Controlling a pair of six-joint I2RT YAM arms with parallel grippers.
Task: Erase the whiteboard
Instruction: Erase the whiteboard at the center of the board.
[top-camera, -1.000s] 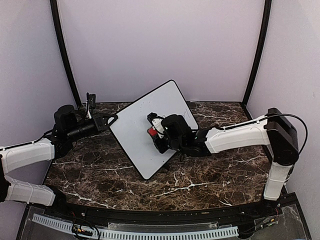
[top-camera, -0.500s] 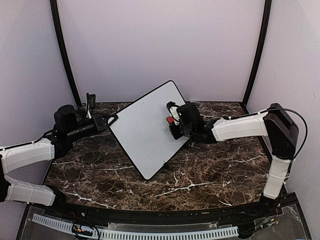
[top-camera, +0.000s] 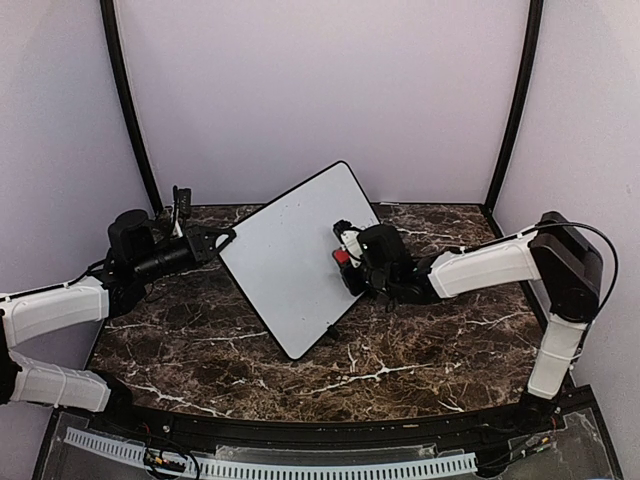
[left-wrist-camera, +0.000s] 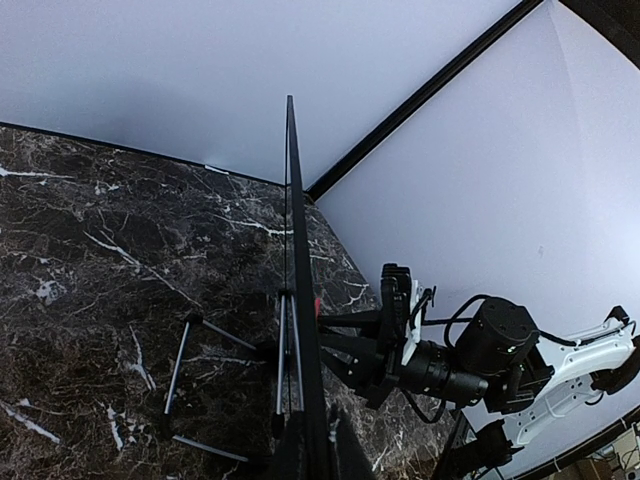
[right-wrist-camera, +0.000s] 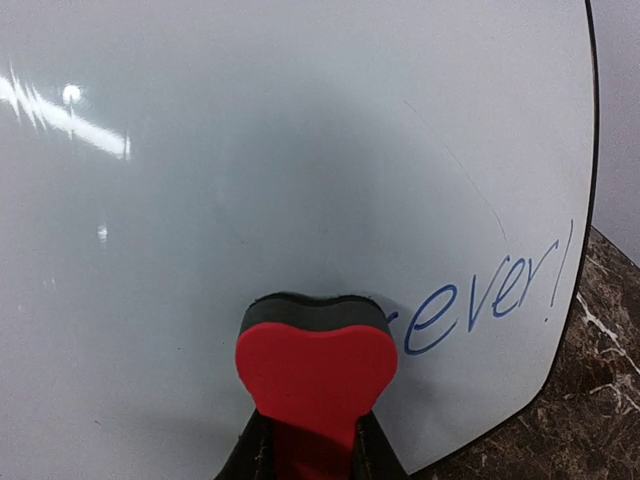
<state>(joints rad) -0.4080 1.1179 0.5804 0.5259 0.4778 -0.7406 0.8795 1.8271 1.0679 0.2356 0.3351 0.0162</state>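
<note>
Left gripper (top-camera: 213, 243): clenched on the left corner of the whiteboard (top-camera: 285, 250). In the left wrist view the thin edge of the board runs straight down between its fingers. I judge that it pinches here to keep the board from sliding or tipping under the push of the wiping.

Where the whiteboard is: on the marble table (top-camera: 400, 350), in the middle and toward the back, between the two arms. Its lower corner is on the table and thin metal legs (left-wrist-camera: 184, 360) show behind it.

Why it stands so: it is raised on edge, almost upright in the left wrist view. This gives the right arm a face to press against from the side.

Which way it faces: the white writing side is turned toward the right arm and a little toward the near edge of the table.

Long axis: in the top view the board sits like a diamond. The longer side seems to go from the held left corner up and away to the far corner, but the slant of the view makes this uncertain.

Eraser (right-wrist-camera: 315, 362): a red block with a dark pad, and the pad lies flat against the board.

Right gripper (top-camera: 347, 256): closed around the eraser from behind, which holds the pad square to the surface.

Writing (right-wrist-camera: 480, 298): blue letters "ever!" just to the right of the eraser, near the board's right edge. I judge this part is not yet wiped.
</note>
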